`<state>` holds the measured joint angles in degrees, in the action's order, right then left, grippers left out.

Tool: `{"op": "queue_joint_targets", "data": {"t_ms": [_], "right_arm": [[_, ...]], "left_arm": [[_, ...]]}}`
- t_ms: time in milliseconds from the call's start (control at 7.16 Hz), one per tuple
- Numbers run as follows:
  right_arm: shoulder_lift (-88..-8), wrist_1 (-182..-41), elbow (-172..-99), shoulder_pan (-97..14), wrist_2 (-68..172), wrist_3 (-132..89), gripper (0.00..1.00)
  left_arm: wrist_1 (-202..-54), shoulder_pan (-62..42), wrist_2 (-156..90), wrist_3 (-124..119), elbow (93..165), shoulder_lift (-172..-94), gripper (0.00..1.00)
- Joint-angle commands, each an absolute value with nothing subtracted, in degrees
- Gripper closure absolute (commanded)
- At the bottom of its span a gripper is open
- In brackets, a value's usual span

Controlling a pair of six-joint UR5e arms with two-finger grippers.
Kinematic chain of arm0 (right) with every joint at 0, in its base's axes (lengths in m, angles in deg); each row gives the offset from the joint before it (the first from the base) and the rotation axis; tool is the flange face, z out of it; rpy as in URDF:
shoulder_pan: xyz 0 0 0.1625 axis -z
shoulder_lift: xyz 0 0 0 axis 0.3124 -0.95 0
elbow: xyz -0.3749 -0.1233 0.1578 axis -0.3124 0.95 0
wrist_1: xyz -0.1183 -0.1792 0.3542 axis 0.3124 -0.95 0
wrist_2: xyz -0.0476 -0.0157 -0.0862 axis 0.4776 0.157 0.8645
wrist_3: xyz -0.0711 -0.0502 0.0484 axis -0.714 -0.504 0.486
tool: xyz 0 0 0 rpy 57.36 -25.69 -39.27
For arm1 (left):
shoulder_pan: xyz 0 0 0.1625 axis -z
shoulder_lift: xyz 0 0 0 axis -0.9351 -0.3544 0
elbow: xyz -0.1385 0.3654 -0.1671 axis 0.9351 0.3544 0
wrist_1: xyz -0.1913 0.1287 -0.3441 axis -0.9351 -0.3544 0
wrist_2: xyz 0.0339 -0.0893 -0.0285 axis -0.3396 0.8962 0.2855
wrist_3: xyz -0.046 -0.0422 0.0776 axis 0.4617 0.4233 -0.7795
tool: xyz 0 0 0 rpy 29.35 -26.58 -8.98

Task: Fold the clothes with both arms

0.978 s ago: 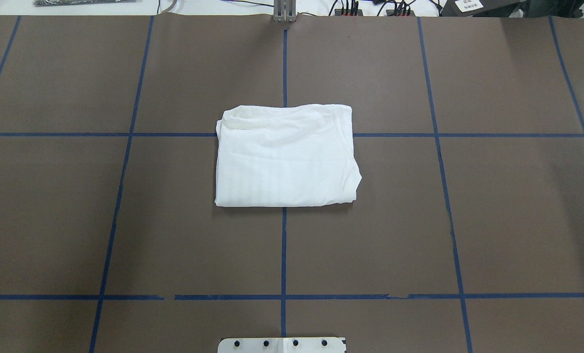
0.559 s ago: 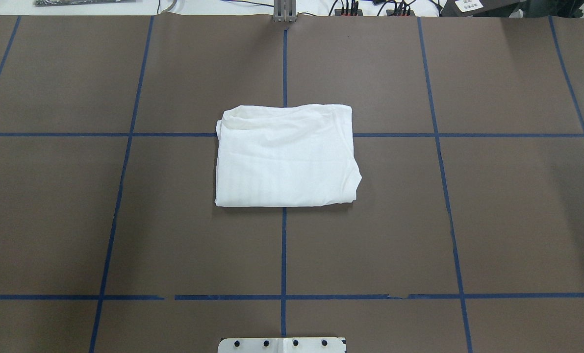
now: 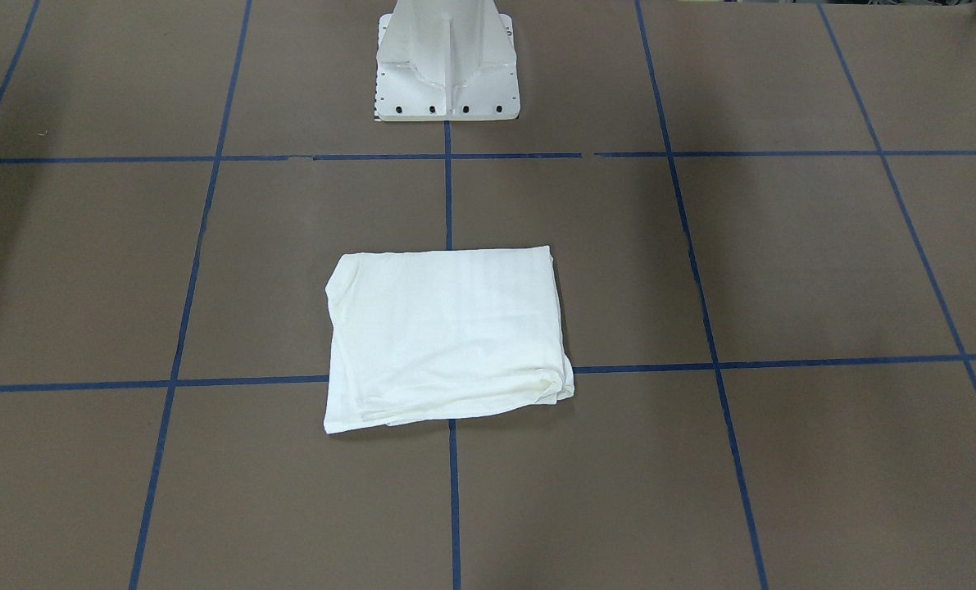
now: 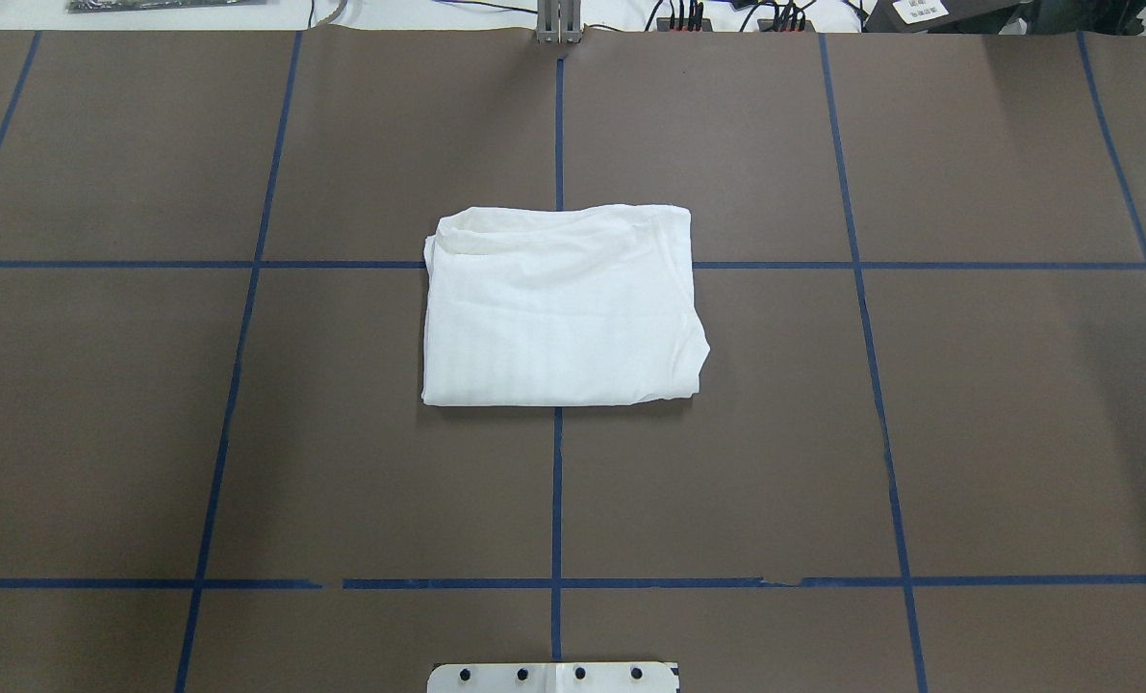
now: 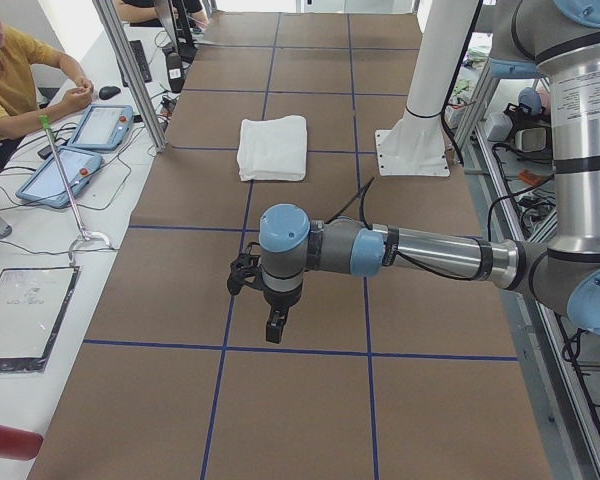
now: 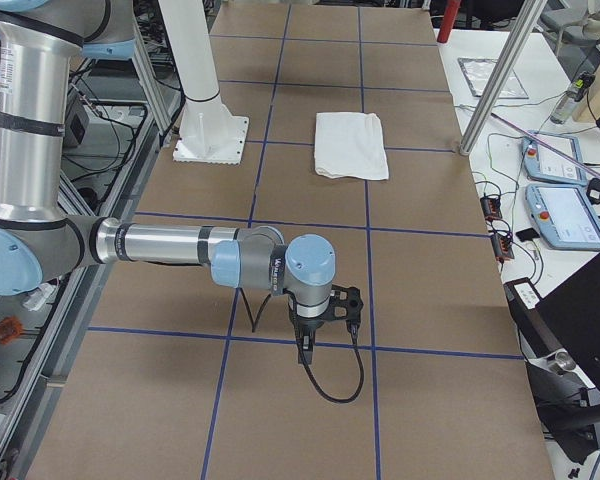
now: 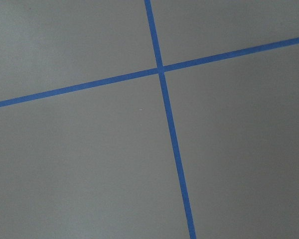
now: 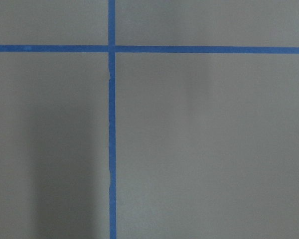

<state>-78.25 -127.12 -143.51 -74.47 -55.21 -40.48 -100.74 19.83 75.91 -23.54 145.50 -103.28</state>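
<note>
The white T-shirt [image 4: 563, 308] lies folded into a neat rectangle at the middle of the brown table, also in the front view [image 3: 447, 336], the left side view [image 5: 273, 147] and the right side view [image 6: 351, 145]. No printed text shows on the shirt. My left gripper [image 5: 272, 325] hangs over bare table far from the shirt, at the table's left end; I cannot tell if it is open or shut. My right gripper [image 6: 305, 345] hangs over bare table at the right end, also far from the shirt; I cannot tell its state. Both wrist views show only table and blue tape.
The white pedestal [image 3: 447, 74] stands at the robot's side of the table [image 4: 823, 433]. Blue tape lines mark a grid. A person sits by tablets [image 5: 75, 150] beyond the far edge. Metal posts [image 6: 490, 90] stand along that edge.
</note>
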Motion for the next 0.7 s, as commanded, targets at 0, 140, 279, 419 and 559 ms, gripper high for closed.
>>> {"op": "queue_joint_targets", "data": {"t_ms": [0,140,279,419,559], "right_arm": [[-78.40,-127.39,-143.52,-74.52,-55.16,-40.48,0.00],[-78.40,-127.48,-143.43,-74.52,-55.16,-40.48,0.00],[-78.84,-127.57,-143.43,-74.43,-55.16,-40.48,0.00],[-79.10,-127.66,-143.43,-74.43,-54.90,-40.48,0.00],[-79.63,-127.57,-143.43,-74.43,-54.81,-40.48,0.00]], "left_arm": [[-100.67,19.79,75.92,-23.54,145.77,-103.30,0.00],[-100.67,19.79,75.92,-23.54,145.86,-103.30,0.00],[-100.67,19.88,76.00,-23.54,145.86,-103.30,0.00],[-100.67,19.79,76.00,-23.54,145.86,-103.30,0.00],[-100.58,19.79,76.00,-23.54,145.68,-103.30,0.00]]}}
